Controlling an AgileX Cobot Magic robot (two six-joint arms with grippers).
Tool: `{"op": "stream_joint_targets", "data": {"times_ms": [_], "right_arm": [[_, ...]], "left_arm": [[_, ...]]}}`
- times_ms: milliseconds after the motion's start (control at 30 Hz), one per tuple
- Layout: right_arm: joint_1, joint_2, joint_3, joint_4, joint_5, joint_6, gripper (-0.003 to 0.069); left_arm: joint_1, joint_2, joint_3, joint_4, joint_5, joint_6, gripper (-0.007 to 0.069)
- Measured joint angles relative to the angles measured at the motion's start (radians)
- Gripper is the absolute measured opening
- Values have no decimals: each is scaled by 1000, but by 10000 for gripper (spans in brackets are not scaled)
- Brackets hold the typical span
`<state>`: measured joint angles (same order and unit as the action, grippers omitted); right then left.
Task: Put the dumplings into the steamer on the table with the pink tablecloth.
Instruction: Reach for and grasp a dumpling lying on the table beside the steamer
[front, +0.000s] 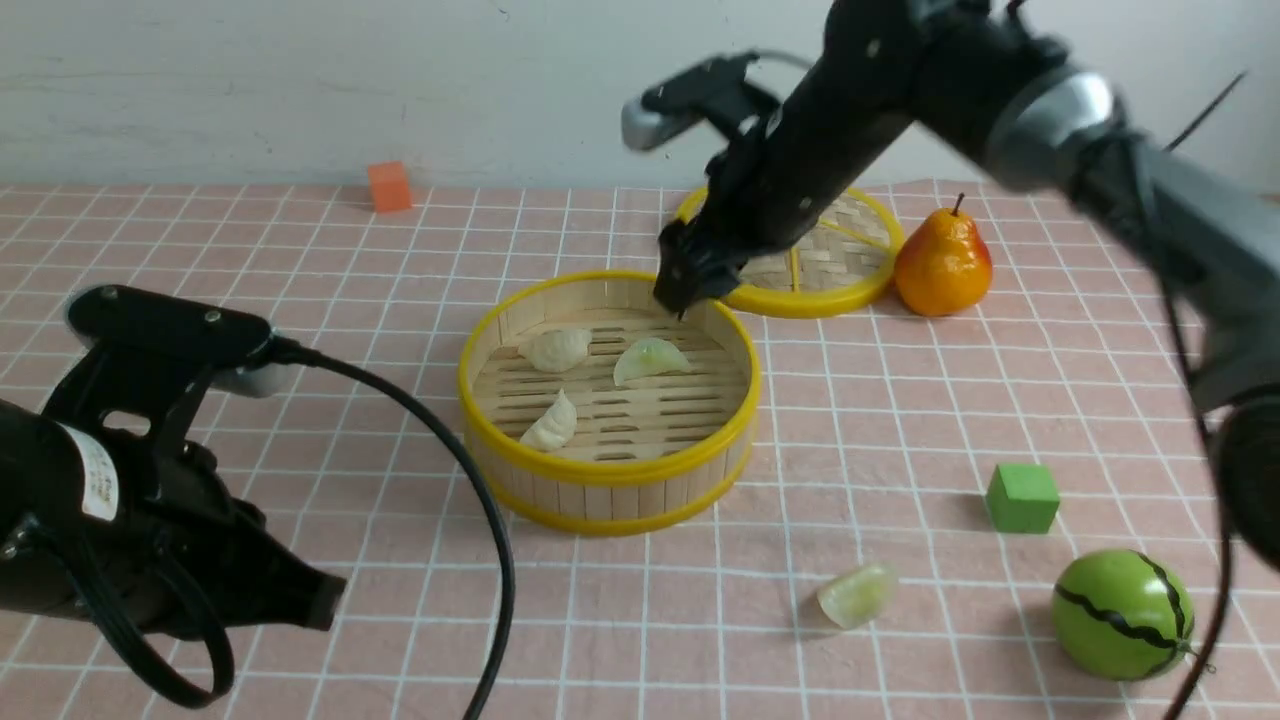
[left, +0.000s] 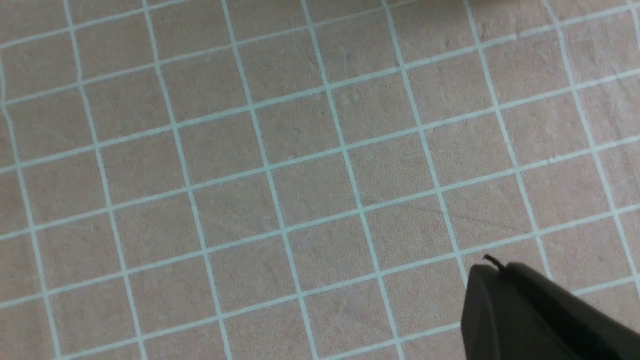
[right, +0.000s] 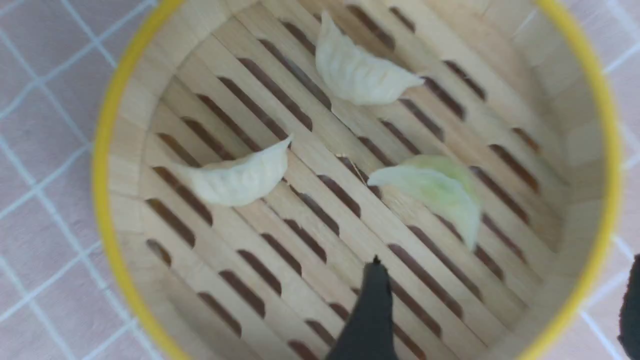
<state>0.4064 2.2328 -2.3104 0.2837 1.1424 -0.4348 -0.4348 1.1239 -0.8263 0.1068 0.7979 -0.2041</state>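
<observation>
The steamer (front: 600, 472) stands mid-table on the pink tablecloth (front: 330, 310). Three dumplings lie on its slatted floor: two cream (front: 556, 349) (front: 552, 424) and one pale green (front: 650, 358). A fourth, greenish dumpling (front: 857, 595) lies on the cloth near the front right. My right gripper (front: 685, 292) hangs over the steamer's far rim. In the right wrist view the right gripper (right: 500, 305) is open and empty, with the green dumpling (right: 435, 192) below it. My left gripper (front: 325, 600) is at the front left. It is shut and empty (left: 492, 280) over bare cloth (left: 300, 150).
The flat woven lid (front: 840, 270) lies behind the steamer, with a pear (front: 942, 262) beside it. A green cube (front: 1022, 497) and a striped green ball (front: 1122, 614) sit at the right front. An orange cube (front: 389, 186) is at the back. The left arm's cable (front: 480, 480) loops near the steamer.
</observation>
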Motion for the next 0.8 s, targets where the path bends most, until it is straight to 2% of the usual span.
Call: {"op": "stream_joint_targets", "data": {"times_ms": [167, 267, 300, 367, 467, 533, 567, 800], "right_arm": [[-32, -257, 225, -89, 77, 186, 566], [-40, -331, 485, -117, 80, 216, 517], [-40, -334, 504, -117, 80, 216, 514], [-25, -355, 753, -119, 68, 216, 492], [-11, -356, 917, -117, -39, 217, 488], [-8, -356, 954, -114, -91, 217, 486], [-7, -356, 999, -108, -186, 218, 486], [-7, -323, 1034, -29, -372, 218, 484]], "left_arm": [[0, -1, 0, -37, -2, 0, -13], [0, -5, 0, -62, -2, 0, -11], [0, -5, 0, -65, -2, 0, -11], [0, -5, 0, -85, -3, 0, -11], [0, -5, 0, -101, -6, 0, -8], [0, -5, 0, -107, -9, 0, -7], [0, -5, 0, -107, -20, 0, -5], [0, -5, 0, -107, -36, 0, 0]]}}
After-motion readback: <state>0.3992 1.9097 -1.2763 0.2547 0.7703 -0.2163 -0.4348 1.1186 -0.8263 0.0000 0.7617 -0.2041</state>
